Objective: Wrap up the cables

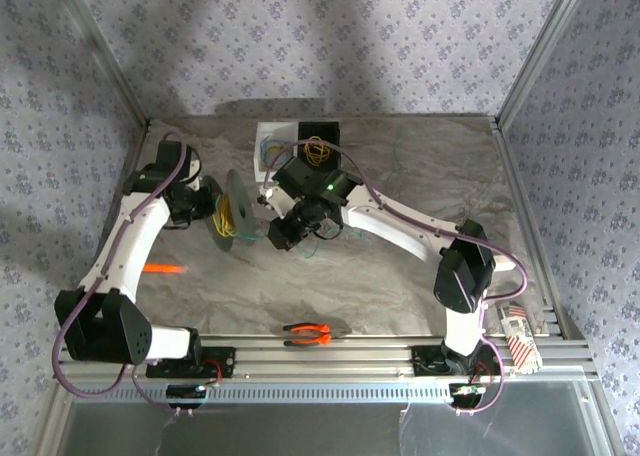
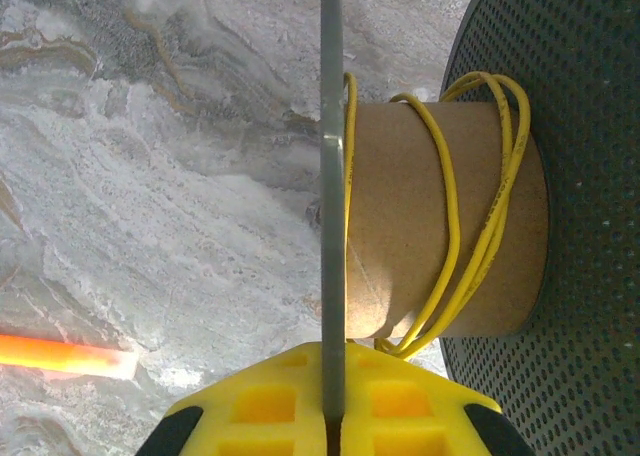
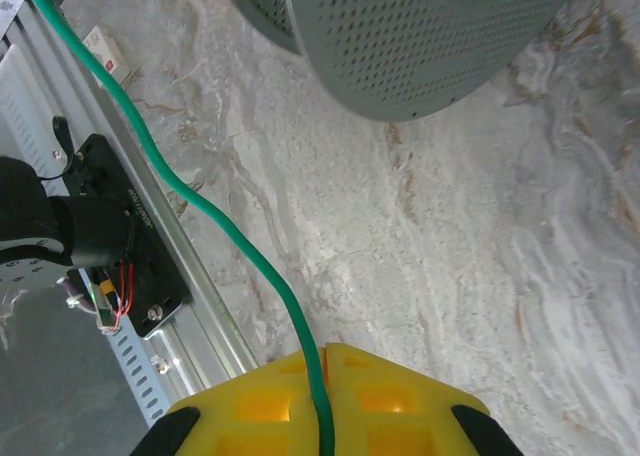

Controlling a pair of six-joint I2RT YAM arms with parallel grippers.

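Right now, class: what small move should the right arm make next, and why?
Probably carry the green cable toward the cardboard core: the right tool is shut on it, the left tool clamps the spool flange, and the core carries yellow cable.

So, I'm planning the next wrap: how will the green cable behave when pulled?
Probably floppy: the green cable snakes in slack curves away from the right tool. Likely light, being so thin. Its smooth jacket might slip within that shut grip.

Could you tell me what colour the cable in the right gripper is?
The cable is green; clearest in right wrist view.
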